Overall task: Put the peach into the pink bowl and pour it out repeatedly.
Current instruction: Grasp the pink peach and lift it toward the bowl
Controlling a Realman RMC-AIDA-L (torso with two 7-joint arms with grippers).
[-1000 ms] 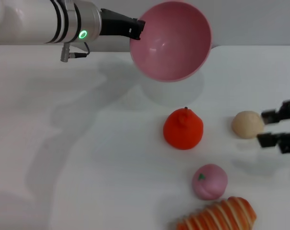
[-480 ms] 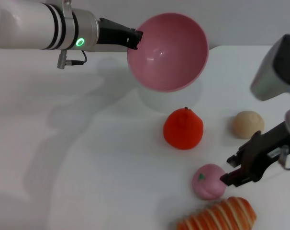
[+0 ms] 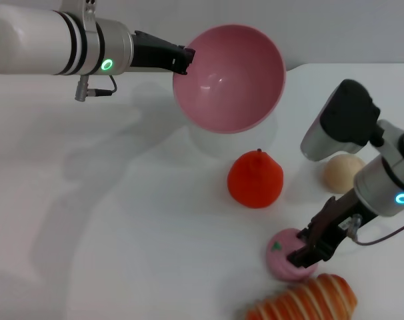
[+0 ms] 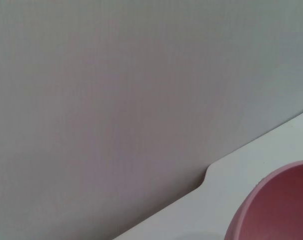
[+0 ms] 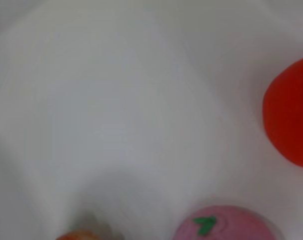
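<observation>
The pink bowl hangs tilted in the air at the back, its opening facing forward; part of its rim shows in the left wrist view. My left gripper is shut on the bowl's left rim. The bowl looks empty. The peach, pale pink with a green mark, lies on the white table at the front right and also shows in the right wrist view. My right gripper is down at the peach's right side, open, its dark fingers overlapping the peach.
An orange-red pear-shaped fruit stands between bowl and peach and also shows in the right wrist view. A beige ball lies right of it, behind my right arm. A striped orange bread toy lies just in front of the peach.
My right arm has swung in from the right edge and come down onto the peach. The left arm has lowered the bowl slightly and shifted it left.
</observation>
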